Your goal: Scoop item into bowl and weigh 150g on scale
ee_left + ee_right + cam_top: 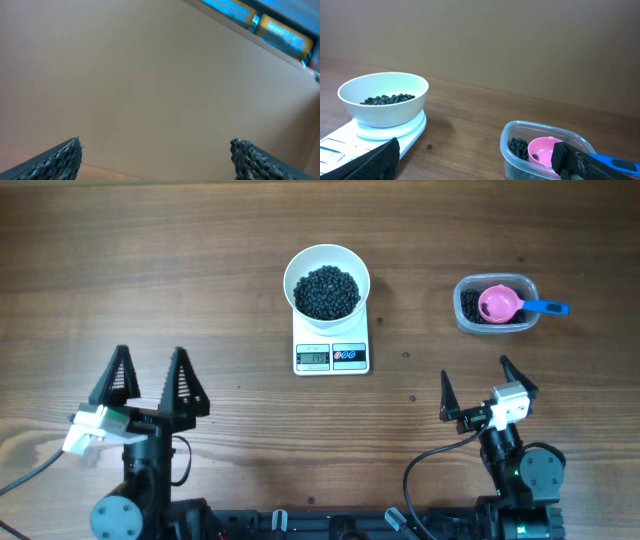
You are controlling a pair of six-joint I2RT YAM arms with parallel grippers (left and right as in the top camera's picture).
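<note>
tabletop (150, 280) bears the bowl (327, 252) on the scale (331, 366), well beyond right claw (474, 370).

Mid wooden worktop (150, 280): small white rectangular kitchen scale (331, 356) carrying round white deep bowl (327, 284). Left of scale: bare wood, wide passage. Right of scale: open gap, then clear plastic tub (495, 305) with blue-handled pink scoop (498, 303) blocks.

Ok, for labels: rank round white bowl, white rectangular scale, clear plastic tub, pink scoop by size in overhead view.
1. Round white bowl, white rectangular scale: alike, overlapping, unranked.
2. Clear plastic tub.
3. Pink scoop.
</note>
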